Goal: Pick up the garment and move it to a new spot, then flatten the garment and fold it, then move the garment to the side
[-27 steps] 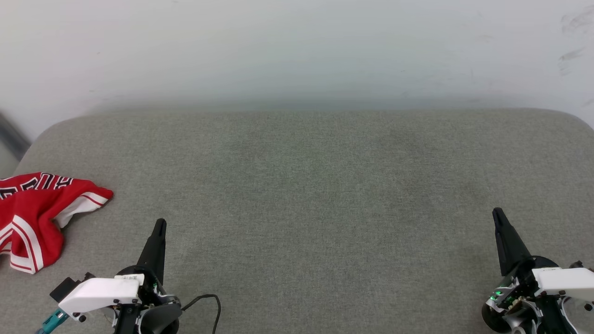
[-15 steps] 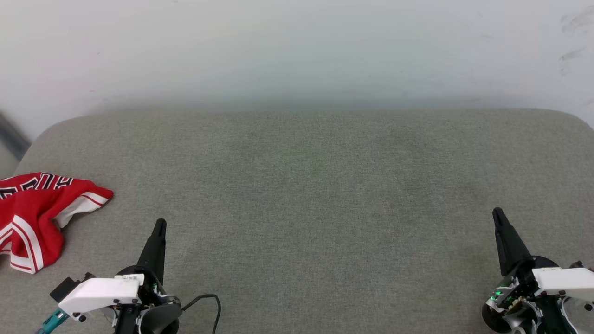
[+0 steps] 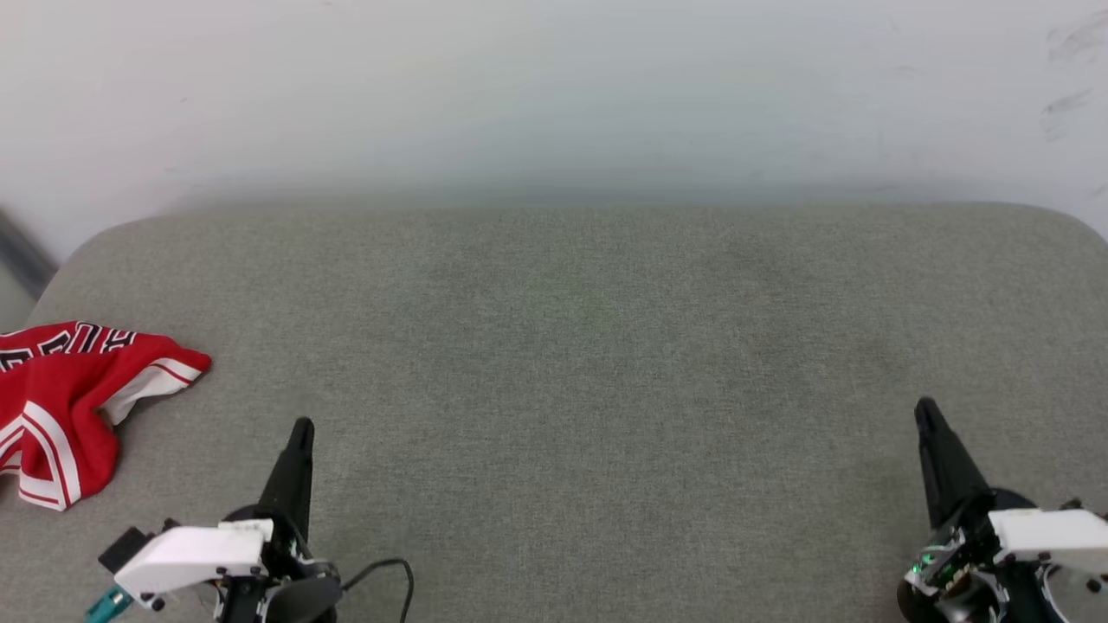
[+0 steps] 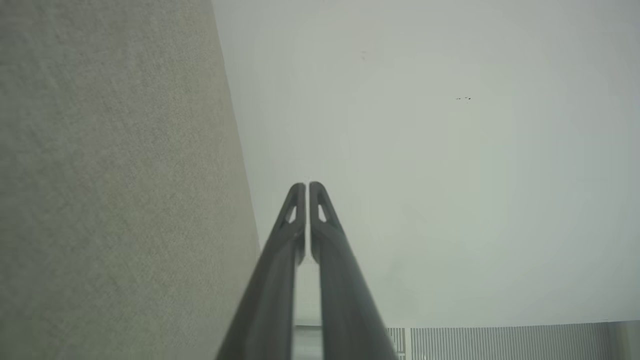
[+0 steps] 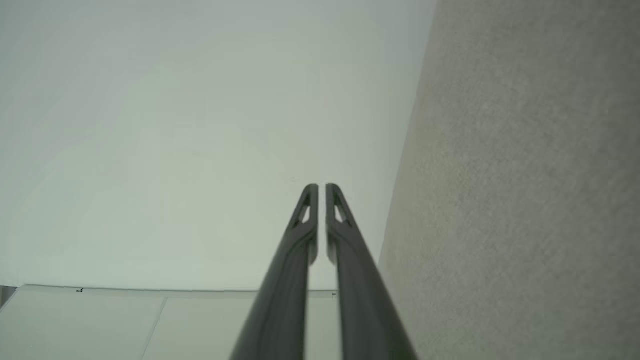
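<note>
Bright, even, diffuse light; no glare. A soft, faint shadow band lies at the foot of the wall (image 3: 554, 104). Head view sharp; wrist views softer, the fabric surface (image 4: 100, 200) slightly blurred.

Head view: parked up high, looking forward and down over the grey fabric surface (image 3: 589, 346) from well back, taking in nearly its whole width plus the pale wall (image 3: 554, 95) behind. Also catches the left end effector (image 3: 300, 426) at lower left and the right end effector (image 3: 924, 405) at lower right, both pointing up-frame. Left wrist view: tucked right behind its own end effector, staring along it at the wall, rolled sideways with the fabric close up along the left edge. Right wrist view: same deal mirrored, fabric down the right edge. Shared across all three: that fabric and that wall.
</note>
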